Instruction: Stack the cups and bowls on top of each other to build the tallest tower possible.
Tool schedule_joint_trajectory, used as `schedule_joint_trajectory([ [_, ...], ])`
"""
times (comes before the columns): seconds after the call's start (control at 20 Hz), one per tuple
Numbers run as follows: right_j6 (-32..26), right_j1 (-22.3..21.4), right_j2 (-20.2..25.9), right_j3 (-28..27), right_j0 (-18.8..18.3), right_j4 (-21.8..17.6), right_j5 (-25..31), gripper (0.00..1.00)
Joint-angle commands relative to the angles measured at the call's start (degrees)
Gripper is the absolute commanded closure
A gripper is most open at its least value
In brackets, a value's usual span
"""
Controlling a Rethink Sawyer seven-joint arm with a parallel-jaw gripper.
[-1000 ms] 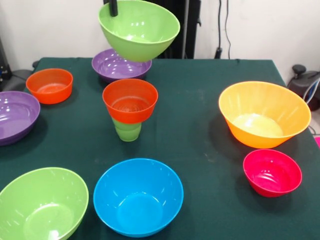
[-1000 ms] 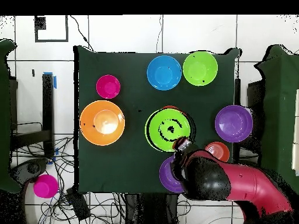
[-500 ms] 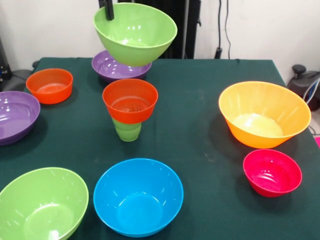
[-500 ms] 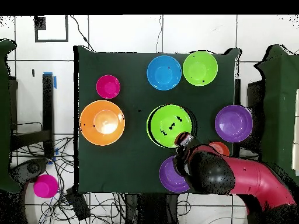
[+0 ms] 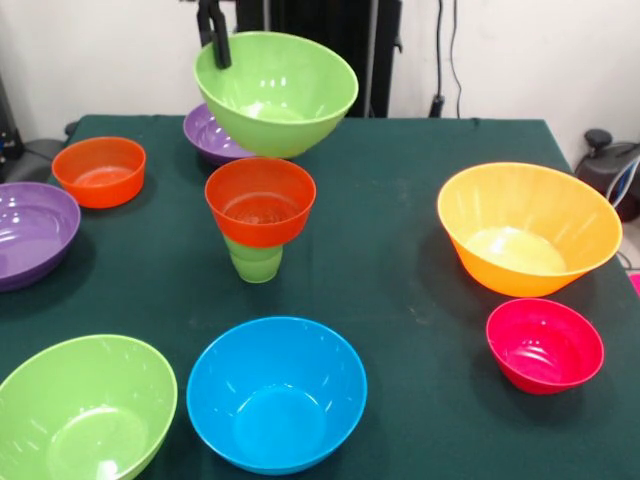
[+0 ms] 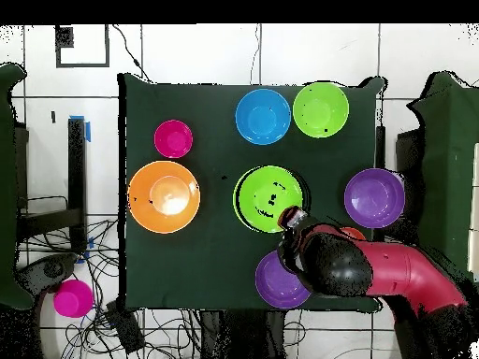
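Lime-green bowl [image 5: 277, 92], pinched at its rim by the claw [image 5: 214, 40], hangs tilted above and slightly behind the orange-red bowl [image 5: 260, 200] seated on the light-green cup [image 5: 255, 262] mid-surface [image 5: 400, 280]; descent looks next.

A held bowl [image 5: 277, 90] hangs above the tower [image 5: 259, 213], others around.

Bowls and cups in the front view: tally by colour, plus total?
Purple bowls: 2
Orange-red bowls: 2
Lime-green bowls: 2, one in the tool, one on the table
Blue bowl: 1
Large orange bowl: 1
Pink-red bowl: 1
Light-green cup: 1
Total: 10
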Motion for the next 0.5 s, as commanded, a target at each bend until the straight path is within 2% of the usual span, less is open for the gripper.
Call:
schedule_joint_trajectory([
  [0.05,-7.1,8.8,-2.8,-5.6,4.7,-8.8,2.9,1.0],
  [0.3,-6.1,11.2,-4.1,-8.6,5.7,-11.5,2.5,1.0],
  [0.5,-5.5,11.3,-4.2,-8.5,5.6,-11.7,2.2,1.0],
])
